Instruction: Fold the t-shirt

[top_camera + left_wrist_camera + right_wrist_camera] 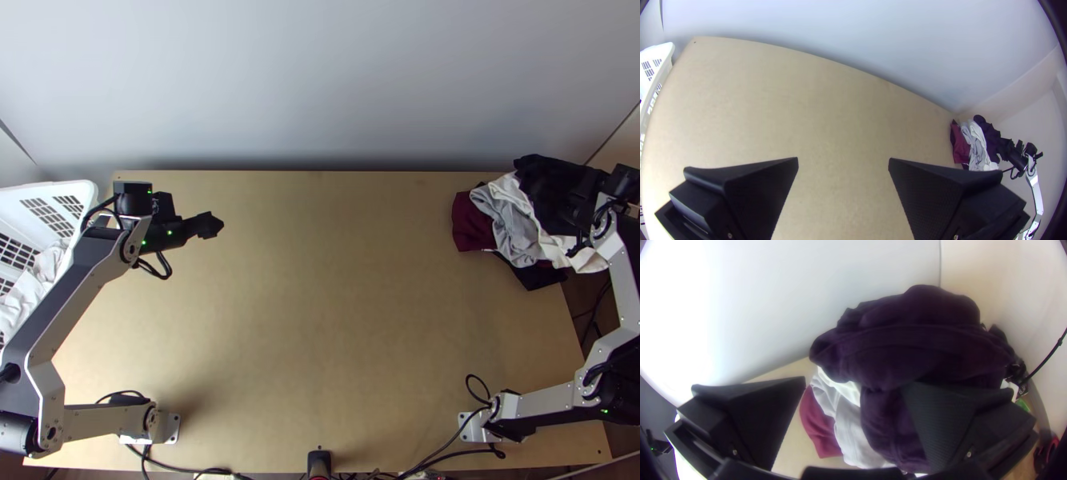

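Note:
My left gripper (210, 226) is over the table's left part, with no cloth by it; in the left wrist view that gripper (843, 161) stands open over bare wood. At the back right corner, my right gripper (578, 220) is at a bunched pile of clothes. In the right wrist view the gripper (854, 381) is open above the pile, one finger over a dark purple-black garment (907, 351). Beside that garment lie light grey cloth (514, 232), white cloth (502, 190) and maroon cloth (470, 222). Which piece is the t-shirt, I cannot tell.
A white slotted basket (76, 190) holding whitish cloth (28, 298) stands at the left edge, partly behind the left arm. The pale wall rises along the table's (320, 304) back edge. Cables run along the near edge.

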Controlling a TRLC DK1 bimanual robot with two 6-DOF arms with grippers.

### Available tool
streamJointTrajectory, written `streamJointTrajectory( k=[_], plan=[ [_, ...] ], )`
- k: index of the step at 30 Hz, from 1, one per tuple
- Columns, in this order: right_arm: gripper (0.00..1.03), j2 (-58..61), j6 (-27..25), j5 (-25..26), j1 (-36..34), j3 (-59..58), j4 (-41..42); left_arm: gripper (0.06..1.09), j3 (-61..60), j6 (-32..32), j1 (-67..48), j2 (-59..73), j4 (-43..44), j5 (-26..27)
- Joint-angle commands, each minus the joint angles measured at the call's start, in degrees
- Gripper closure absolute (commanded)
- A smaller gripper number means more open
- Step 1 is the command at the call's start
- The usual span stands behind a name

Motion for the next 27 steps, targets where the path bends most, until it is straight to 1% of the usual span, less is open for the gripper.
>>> streamJointTrajectory(
  k=[1,8,12,17,20,23,27],
  plan=[
    [0.04,-2.0,0.0,-0.1,1.9,0.5,-4.3,0.10,-0.1,0.2,0.8,-0.4,0.0,0.5],
    [0.05,-3.7,-0.6,-0.1,2.2,-0.3,-6.0,0.10,-0.2,0.2,1.4,-0.5,0.0,0.9],
    [0.05,-4.5,-0.7,-0.1,2.2,-0.6,-8.8,0.10,-0.4,0.3,1.5,-0.9,-0.1,1.0],
    [0.05,-11.1,-0.8,-0.1,5.2,-6.7,-8.9,0.10,-0.7,1.2,2.2,-1.3,0.0,1.0],
    [0.05,-16.2,-0.3,-0.1,9.4,-11.4,-7.3,0.10,-1.0,1.7,2.5,-1.3,0.0,1.0],
    [0.05,-21.2,0.2,0.1,16.2,-15.9,-6.3,0.10,-1.4,2.0,3.2,-1.5,0.0,1.0],
    [0.05,-25.9,2.8,5.5,27.3,-18.9,-6.3,0.10,-2.6,2.5,4.2,-2.8,0.0,0.9]
  ],
)
